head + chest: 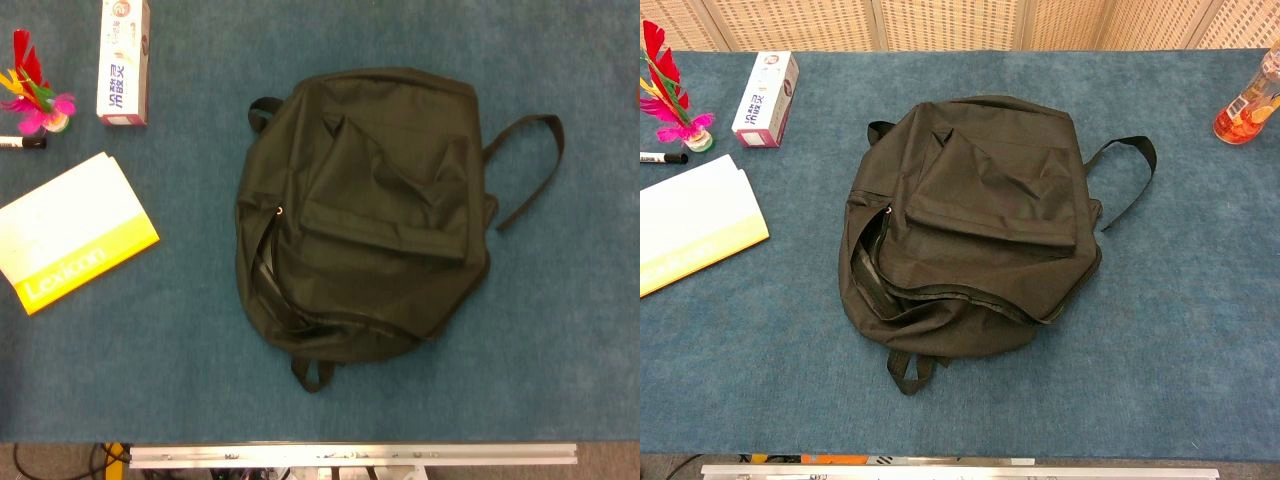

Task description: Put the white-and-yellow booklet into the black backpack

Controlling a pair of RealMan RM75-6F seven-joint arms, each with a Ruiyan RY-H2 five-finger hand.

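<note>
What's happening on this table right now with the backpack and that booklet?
Nothing is being handled at the moment; neither robot hand shows in either view. The black backpack lies flat in the middle of the blue table, its main zipper partly open along the left and lower edge. The white-and-yellow booklet lies apart from it at the table's left edge, not yet packed. A small box, a marker and a feathered toy sit at the upper left.

I'm seeing the booklet [695, 225] running off the chest view's left edge, and the bottle [1248, 103] getting cropped at the right. The backpack [365, 215] is hiding its own interior from me.
</note>
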